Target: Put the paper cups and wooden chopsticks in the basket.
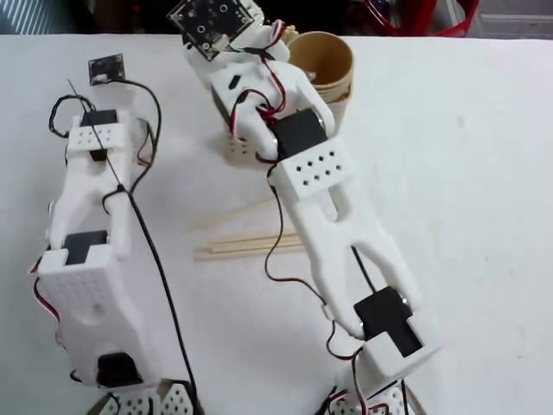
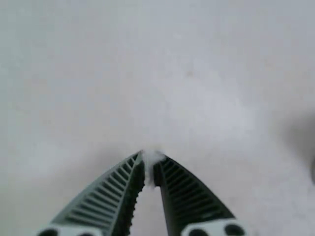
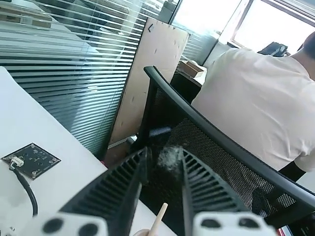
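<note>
The wooden chopsticks (image 1: 251, 244) not yet in the basket lie flat on the surface (image 1: 467, 216) between the two arms, long axis running left to right, a slanting pair (image 1: 251, 212) tipped toward the far right. Their right ends pass under the forearm of the right arm (image 1: 333, 216). That arm is stretched toward the far edge, wrist tipped up so the right jaws aim off the surface at the room beyond. They stand narrowly apart with nothing pinched, though a pale stick tip (image 3: 160, 216) shows low in the gap, touching neither side. The chopsticks therefore lie well back on the near side of those jaws.

The left arm (image 1: 86, 225) is folded at the left, the left jaws closed tip to tip over bare surface, with the chopsticks off to their right. The left probably has the plainer reach, meeting the sticks end-on.

The stacked paper cups (image 1: 321, 56) stand at far centre, just right of the right wrist. The pale perforated wall of the basket (image 1: 235, 154) shows under that arm. Whether the cups sit inside it I cannot tell.
</note>
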You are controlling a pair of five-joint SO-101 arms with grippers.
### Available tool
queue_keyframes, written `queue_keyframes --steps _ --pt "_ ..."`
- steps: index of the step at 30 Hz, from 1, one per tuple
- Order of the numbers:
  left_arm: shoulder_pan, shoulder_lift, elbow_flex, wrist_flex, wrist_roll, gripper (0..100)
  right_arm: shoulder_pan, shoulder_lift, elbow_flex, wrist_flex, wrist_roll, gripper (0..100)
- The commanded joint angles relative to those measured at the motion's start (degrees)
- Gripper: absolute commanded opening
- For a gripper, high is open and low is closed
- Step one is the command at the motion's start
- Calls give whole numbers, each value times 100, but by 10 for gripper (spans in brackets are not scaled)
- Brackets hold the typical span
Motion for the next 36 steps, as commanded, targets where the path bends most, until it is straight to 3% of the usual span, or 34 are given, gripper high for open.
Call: queue_keyframes --steps 1,8,14,19,25,28,32,36 --pt "57 -40 9 0 35 50 -66 -462 -273 514 62 31" --pt "532 -75 18 316 -18 49 -127 -1130 -246 3240 62 29" --pt "919 -110 -149 1037 -1495 49 -101 -2185 -211 5815 26 18" --pt "1253 -251 -308 1653 -2189 49 382 -3055 615 6905 18 18" --pt "1701 -593 -290 2145 -3174 50 1596 -4523 3086 6967 79 18" --pt "1754 -760 -211 2145 -3429 53 1912 -5402 4659 6571 545 18" --pt "1657 -1156 185 1996 -3323 54 2105 -6404 6312 5903 677 18" --pt "1209 -1235 308 1978 -2602 54 2141 -6818 6875 5745 712 18"
